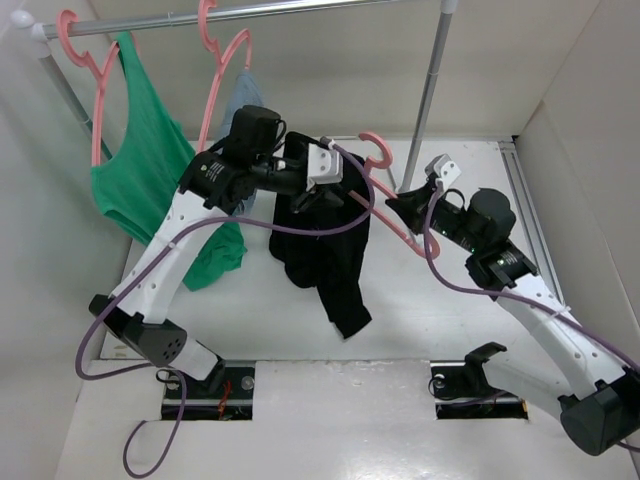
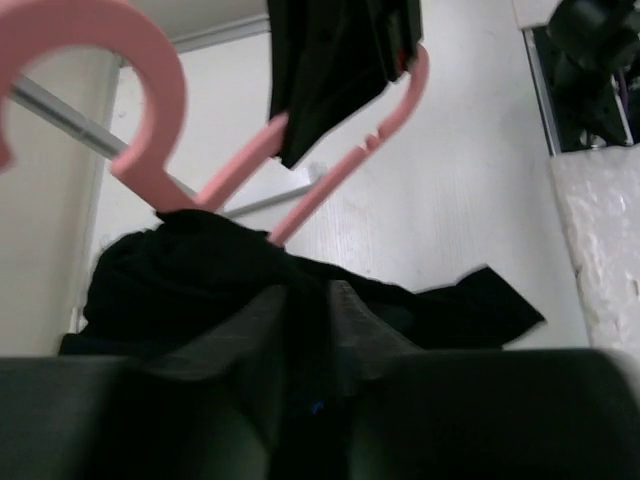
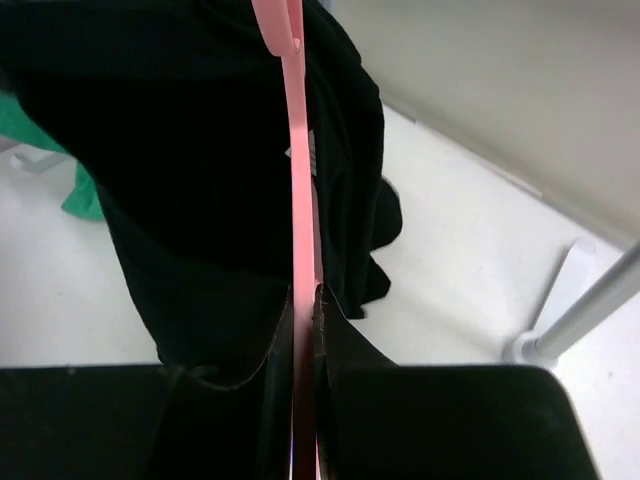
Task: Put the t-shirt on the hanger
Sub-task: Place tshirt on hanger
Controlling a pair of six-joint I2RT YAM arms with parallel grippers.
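Observation:
The black t-shirt (image 1: 325,250) hangs bunched in mid-air above the white floor, one end trailing low. My left gripper (image 1: 318,185) is partly open at its upper cloth; in the left wrist view the fingertips (image 2: 350,300) are at black fabric (image 2: 180,270). The pink hanger (image 1: 375,152) lies tilted beside the shirt, hook up, one arm passing into the cloth. My right gripper (image 1: 405,212) is shut on the hanger's lower right arm; in the right wrist view the pink bar (image 3: 300,200) runs straight out between the shut gripper (image 3: 304,295), with the t-shirt (image 3: 200,150) draped around it.
A green tank top (image 1: 150,170) and a small grey-blue garment (image 1: 240,100) hang on other pink hangers from the metal rail (image 1: 250,10) at the back left. The rack's upright post (image 1: 430,90) stands behind the right gripper. White walls close in both sides.

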